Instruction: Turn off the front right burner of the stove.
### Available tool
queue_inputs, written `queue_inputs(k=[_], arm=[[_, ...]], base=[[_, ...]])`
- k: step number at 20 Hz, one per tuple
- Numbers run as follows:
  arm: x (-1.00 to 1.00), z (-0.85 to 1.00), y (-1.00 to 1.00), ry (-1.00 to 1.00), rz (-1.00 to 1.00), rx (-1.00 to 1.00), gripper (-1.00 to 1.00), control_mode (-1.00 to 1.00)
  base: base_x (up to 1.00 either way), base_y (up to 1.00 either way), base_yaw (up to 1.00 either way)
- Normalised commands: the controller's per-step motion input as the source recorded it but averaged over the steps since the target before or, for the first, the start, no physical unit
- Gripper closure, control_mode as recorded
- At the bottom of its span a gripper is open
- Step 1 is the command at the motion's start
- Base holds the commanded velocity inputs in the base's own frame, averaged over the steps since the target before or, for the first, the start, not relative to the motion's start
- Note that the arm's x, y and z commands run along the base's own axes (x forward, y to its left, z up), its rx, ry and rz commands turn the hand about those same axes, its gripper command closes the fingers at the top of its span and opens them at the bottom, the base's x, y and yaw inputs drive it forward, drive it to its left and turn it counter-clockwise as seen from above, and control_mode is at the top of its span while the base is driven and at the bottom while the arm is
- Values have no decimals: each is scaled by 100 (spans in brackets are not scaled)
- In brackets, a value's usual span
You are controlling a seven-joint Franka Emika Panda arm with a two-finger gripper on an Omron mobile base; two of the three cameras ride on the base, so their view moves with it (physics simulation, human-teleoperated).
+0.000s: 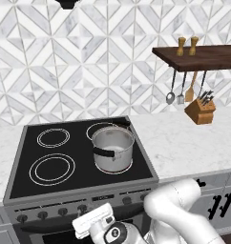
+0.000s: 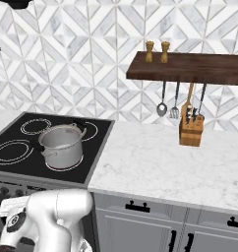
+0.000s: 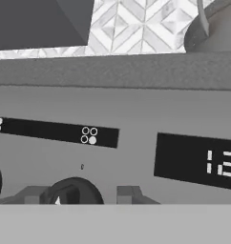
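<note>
On the stove point(image 1: 22, 162), left base view, a pot point(image 1: 112, 147) covers the front right burner point(image 1: 129, 167); our gripper point(image 1: 91, 224) sits low at the knob row. From the right, the pot point(image 2: 62, 142) hides most of that ring. At the hand, fingers point(image 3: 129, 194) flank a knob point(image 3: 72, 190), apart or clamped we cannot tell. We judge turning remains.

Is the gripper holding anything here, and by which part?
Cannot be told: the gripper sits at a dark knob on the stove front, fingers either side, contact unclear.
</note>
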Motion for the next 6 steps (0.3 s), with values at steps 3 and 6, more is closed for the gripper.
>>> queue_inputs(k=[3, 6], arm=[[-20, 57, -38, -36, -35, 88, 100, -100], [-14, 64, -43, -35, -35, 86, 100, -100]], base=[[0, 0, 0], [0, 0, 0]])
